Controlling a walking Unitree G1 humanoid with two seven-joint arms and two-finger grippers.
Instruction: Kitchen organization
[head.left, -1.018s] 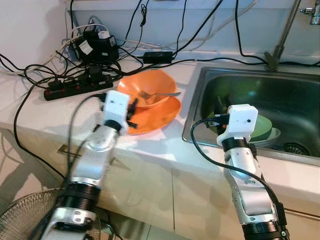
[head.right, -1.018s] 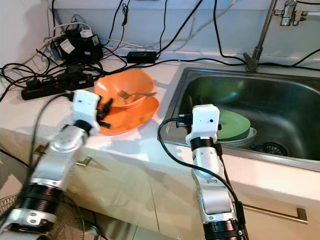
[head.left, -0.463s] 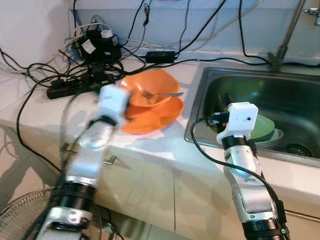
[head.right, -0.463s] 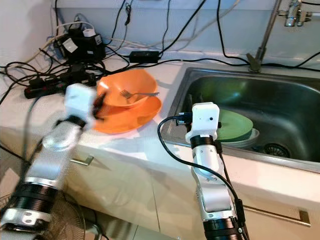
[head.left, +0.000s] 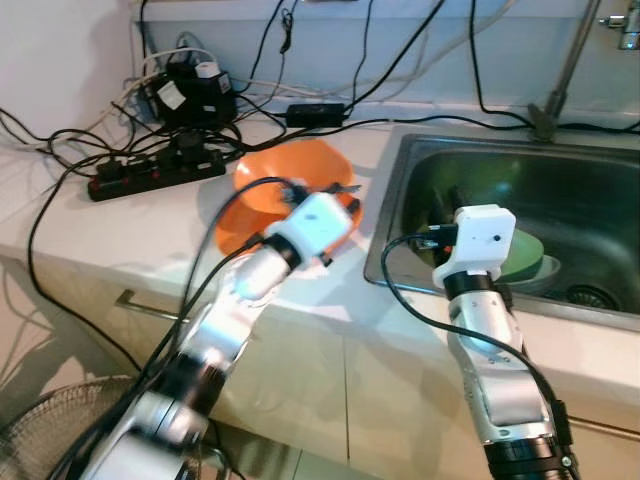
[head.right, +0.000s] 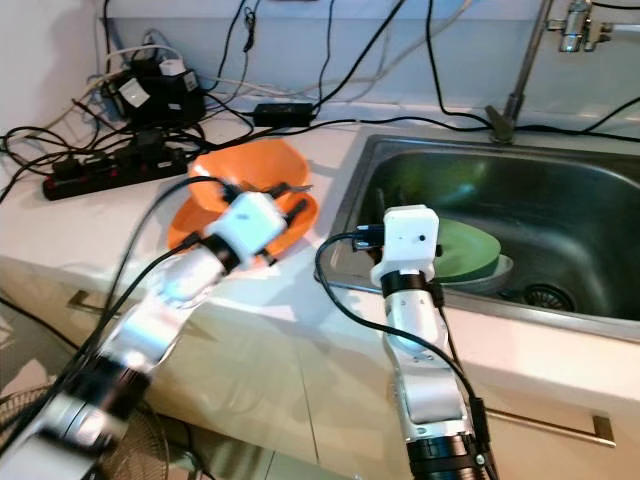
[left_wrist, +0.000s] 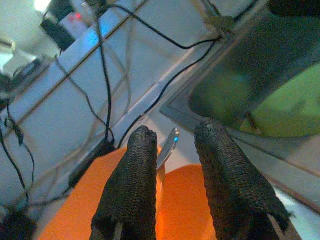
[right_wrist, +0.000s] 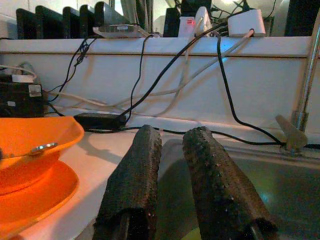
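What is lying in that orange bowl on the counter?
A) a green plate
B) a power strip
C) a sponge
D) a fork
D: a metal fork rests in the orange bowl, its handle poking over the rim toward the sink; the left tool hangs just above it.

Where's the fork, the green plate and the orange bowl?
fork (left_wrist: 169, 149), left wrist view, on its silver handle.
green plate (head.right: 468, 247), right eye view, on its flat top.
orange bowl (head.right: 258, 163), right eye view, on its far inner wall.
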